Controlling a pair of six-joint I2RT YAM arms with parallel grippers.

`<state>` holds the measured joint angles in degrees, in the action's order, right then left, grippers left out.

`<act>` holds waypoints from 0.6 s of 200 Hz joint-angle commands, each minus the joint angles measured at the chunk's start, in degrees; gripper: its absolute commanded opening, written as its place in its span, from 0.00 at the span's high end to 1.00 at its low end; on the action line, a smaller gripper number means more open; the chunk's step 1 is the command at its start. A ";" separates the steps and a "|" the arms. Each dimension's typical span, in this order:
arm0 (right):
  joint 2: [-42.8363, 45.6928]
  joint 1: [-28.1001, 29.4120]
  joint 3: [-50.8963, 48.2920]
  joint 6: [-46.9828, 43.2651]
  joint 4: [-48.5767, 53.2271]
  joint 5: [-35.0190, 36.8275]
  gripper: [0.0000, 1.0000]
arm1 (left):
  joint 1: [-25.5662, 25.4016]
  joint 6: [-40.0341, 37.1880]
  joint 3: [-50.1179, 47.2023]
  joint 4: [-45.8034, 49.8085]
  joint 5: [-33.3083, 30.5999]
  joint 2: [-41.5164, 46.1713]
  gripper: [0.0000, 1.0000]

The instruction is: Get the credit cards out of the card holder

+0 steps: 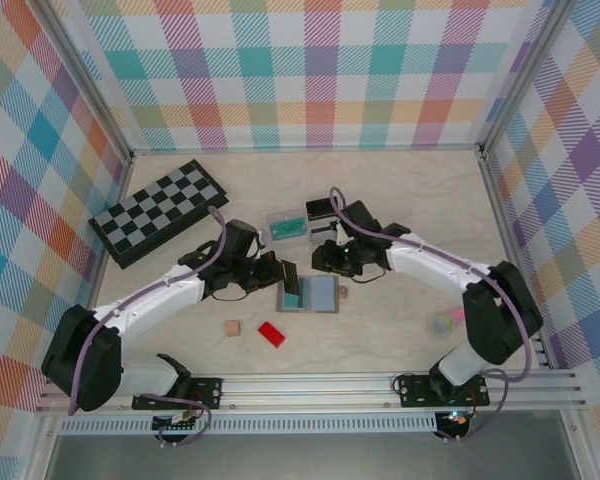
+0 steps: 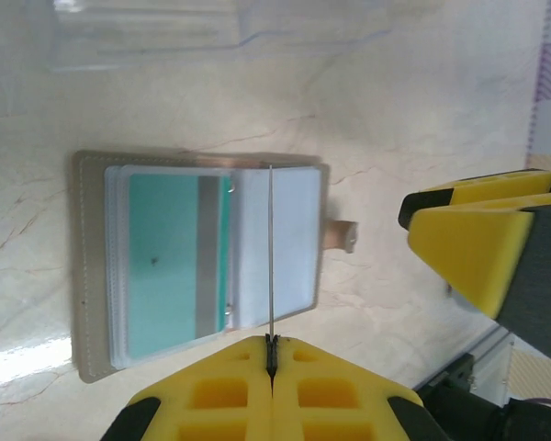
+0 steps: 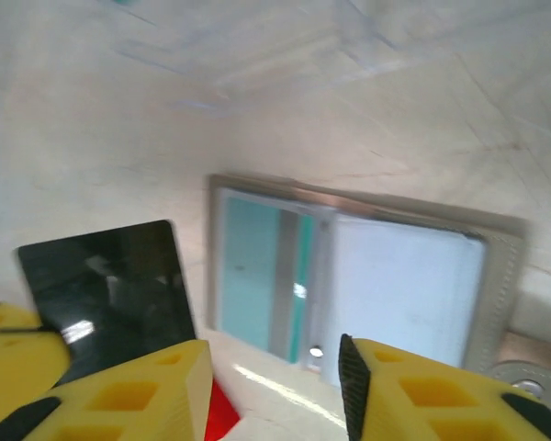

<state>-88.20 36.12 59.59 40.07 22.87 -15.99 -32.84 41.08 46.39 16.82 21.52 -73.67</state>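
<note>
The card holder [image 1: 322, 295] lies open at the middle of the counter [image 1: 410, 200], a teal card [image 2: 161, 266] in its left panel, the left gripper [image 2: 271, 347] pinching a black card [image 3: 101, 285] over it, the right gripper [image 3: 274, 358] hovering close by, fingers partly open.

Pale marble-pattern tabletop [image 1: 410, 200], bright glare patch [image 2: 18, 363] on it. Pastel plaid fabric walls [image 1: 320, 70] on three sides, aluminium corner posts [image 1: 85, 80]. Slotted aluminium rail [image 1: 320, 385] along near edge. Light even, diffuse.
</note>
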 commanded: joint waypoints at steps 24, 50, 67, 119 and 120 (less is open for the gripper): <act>4.39 -4.86 -3.34 2.36 -7.14 -8.77 0.49 | 2.65 -2.98 5.25 -0.45 3.93 3.00 1.00; 6.65 -6.72 -2.11 0.31 -1.29 -4.86 0.42 | 2.78 -9.39 10.83 4.73 1.04 1.99 1.00; 8.00 -8.13 -0.98 -0.34 4.08 -0.28 0.33 | 2.69 -15.26 15.46 8.83 -1.60 0.40 1.00; 12.81 -10.45 -1.76 -3.33 9.52 9.17 0.10 | 1.14 -33.48 27.85 15.08 -2.89 -5.69 1.00; 12.85 -10.50 -1.76 -3.34 9.58 9.24 0.10 | 1.08 -33.76 27.95 15.13 -2.76 -5.83 1.00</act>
<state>-77.23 26.30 57.01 38.94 28.10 -12.16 -30.83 19.38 69.38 26.70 19.57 -76.49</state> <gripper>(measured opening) 0.856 0.043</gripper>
